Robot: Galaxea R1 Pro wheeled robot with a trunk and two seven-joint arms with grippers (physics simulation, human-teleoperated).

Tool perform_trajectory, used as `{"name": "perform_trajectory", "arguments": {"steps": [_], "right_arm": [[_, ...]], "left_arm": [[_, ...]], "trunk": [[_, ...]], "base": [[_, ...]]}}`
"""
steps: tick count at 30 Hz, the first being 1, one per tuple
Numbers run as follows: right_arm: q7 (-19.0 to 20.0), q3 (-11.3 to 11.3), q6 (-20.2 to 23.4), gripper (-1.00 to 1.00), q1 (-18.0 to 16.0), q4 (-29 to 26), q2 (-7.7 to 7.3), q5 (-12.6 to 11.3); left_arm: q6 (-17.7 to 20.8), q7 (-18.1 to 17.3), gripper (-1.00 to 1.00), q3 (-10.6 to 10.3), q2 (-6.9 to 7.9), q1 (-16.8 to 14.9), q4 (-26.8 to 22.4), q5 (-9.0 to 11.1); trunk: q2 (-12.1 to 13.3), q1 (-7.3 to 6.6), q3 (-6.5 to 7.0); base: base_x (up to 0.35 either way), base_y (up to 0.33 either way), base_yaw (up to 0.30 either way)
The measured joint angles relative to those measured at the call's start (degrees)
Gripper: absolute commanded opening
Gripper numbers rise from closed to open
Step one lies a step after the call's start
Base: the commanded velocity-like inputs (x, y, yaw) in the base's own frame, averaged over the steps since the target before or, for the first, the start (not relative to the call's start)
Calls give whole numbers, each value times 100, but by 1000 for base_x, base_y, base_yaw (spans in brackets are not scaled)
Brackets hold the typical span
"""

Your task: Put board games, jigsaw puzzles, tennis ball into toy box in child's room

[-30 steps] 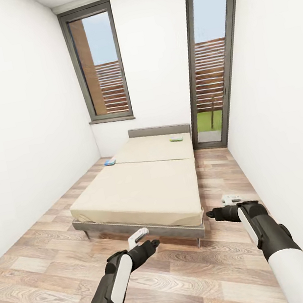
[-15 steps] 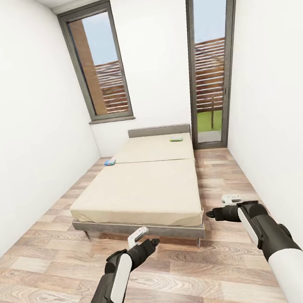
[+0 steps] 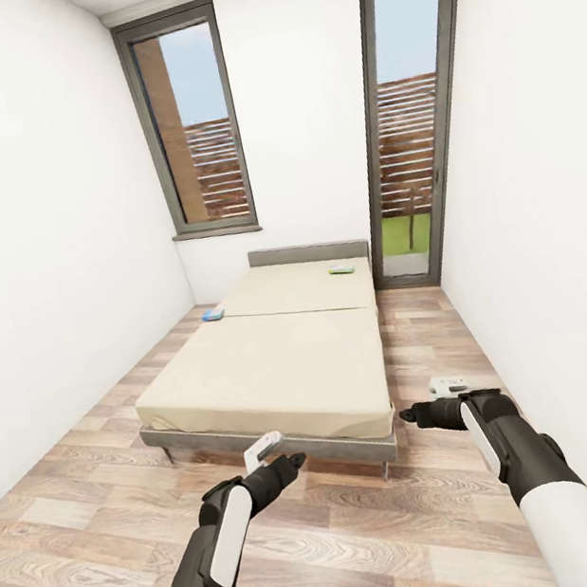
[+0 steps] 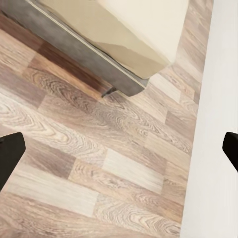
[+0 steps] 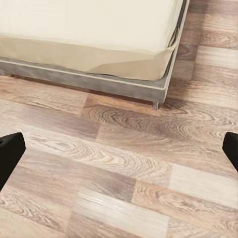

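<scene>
Both board games lie far up the bed [image 3: 277, 364]: blue game box [image 3: 213, 314] mid-left, green one [image 3: 341, 269] far right. Left gripper [image 3: 264, 451] and right gripper [image 3: 448, 388] gape empty (jaws wide apart); overreaching could bump the frame.

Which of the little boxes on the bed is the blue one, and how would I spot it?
Find the big cream bed in the middle of the room. Look at its left edge, about where the two mattress halves meet: the blue game box lies there, flat. The other box is green and sits far off, near the grey headboard on the right side.
</scene>
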Motion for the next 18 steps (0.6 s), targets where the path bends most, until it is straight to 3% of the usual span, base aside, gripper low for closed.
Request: {"name": "perform_trajectory", "arguments": {"steps": [7, 18], "right_arm": [[2, -2, 0, 100, 0, 0, -2, 1], [2, 3, 0, 100, 0, 0, -4, 1]], "left_arm": [[2, -3, 100, 49, 0, 0, -35, 2], [1, -8, 100, 60, 0, 0, -82, 2]], "trunk": [[0, -2, 0], [0, -3, 0]], "base": [[155, 0, 0], [289, 0, 0]]}}
